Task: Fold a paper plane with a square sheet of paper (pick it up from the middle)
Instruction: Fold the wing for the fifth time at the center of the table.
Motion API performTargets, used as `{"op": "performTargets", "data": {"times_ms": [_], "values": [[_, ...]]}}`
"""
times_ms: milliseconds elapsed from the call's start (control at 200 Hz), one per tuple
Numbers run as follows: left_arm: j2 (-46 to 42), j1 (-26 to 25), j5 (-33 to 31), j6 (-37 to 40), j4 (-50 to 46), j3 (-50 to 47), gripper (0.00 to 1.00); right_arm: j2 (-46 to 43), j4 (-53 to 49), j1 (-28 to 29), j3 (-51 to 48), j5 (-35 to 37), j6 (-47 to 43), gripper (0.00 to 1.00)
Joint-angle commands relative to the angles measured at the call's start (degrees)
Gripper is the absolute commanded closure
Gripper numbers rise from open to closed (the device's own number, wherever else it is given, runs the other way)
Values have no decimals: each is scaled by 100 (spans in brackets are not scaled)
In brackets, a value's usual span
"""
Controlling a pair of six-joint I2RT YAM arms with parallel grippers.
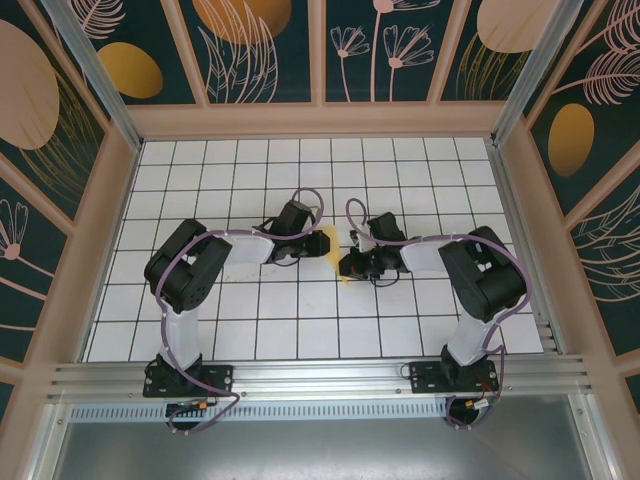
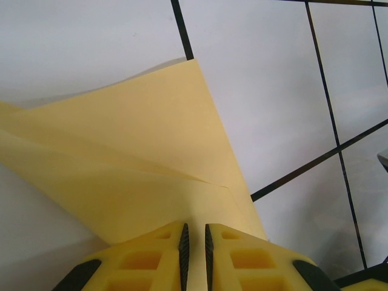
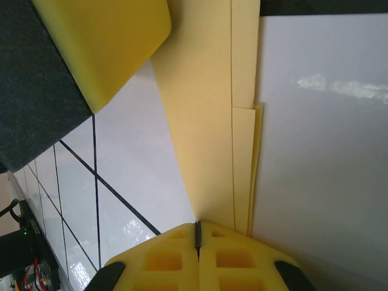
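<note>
Two claws are at the creased square sheet of paper mid-table: left gripper narrowly open from nine o'clock, right gripper tight from three. I fear opposing pulls could tear it or spring its folds.

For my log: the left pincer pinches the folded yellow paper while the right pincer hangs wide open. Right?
No. The right pincer is shut on the folded yellow paper, as the right wrist view shows; the left pincer does not pinch it.

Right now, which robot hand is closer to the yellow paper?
The right one: the left gripper reaches over the paper, part open, from one side, and the right gripper pinches it from the other.
</note>
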Motion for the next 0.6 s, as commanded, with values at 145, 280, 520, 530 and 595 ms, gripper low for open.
{"op": "performTargets", "data": {"times_ms": [145,280,520,530,595], "values": [[273,531,-24,313,94,-47,80,262,-744,-20,-458,489,-240,95],[384,843,76,305,83,43,80,250,-760,-29,-540,487,-258,95],[647,1135,-25,465,-141,443,80,269,-734,-38,-594,480,-248,95],[657,1147,-31,470,-149,467,80,266,-736,-38,-598,480,-249,95],[702,1202,-67,509,-220,544,80,261,-729,-38,-594,480,-240,95]]}}
